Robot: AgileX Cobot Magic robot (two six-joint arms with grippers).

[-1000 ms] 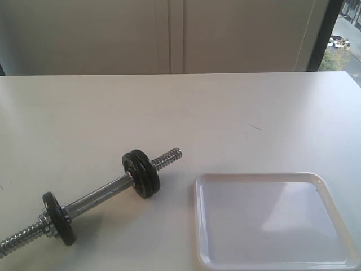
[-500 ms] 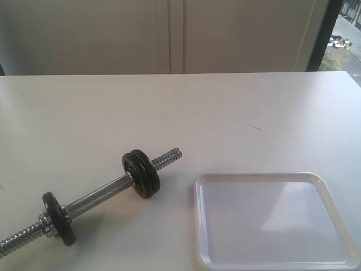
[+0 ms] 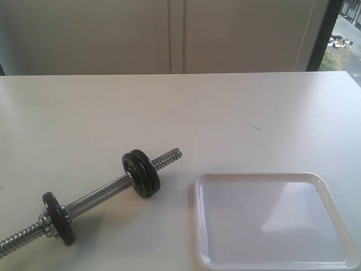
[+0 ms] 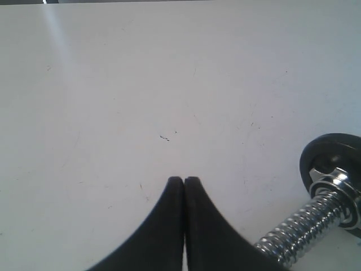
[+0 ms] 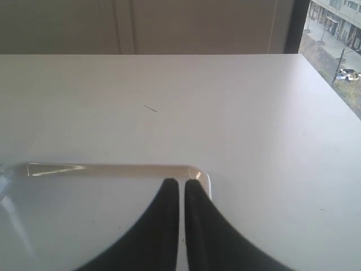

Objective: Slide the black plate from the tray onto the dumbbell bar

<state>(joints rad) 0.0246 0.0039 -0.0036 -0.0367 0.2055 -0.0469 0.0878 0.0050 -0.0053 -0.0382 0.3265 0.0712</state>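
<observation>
i see the dumbbell bar (image 3: 104, 193) lying on the white table (image 3: 225, 113), running from near left to far right. the black plate (image 3: 151, 179) is on the bar, standing on edge as the outer of two discs pressed together, just inside the bare far threaded end; its partner disc (image 3: 133, 164) touches it. a single disc (image 3: 58, 217) sits by the collar nut (image 4: 331, 176) at the near end. the tray (image 3: 198, 226) lies right of the bar, apart from it. my left gripper (image 4: 184, 180) hangs pressed together beside the near threaded end, and my right gripper (image 5: 179, 183) hangs pressed together over the tray's far rim.
</observation>
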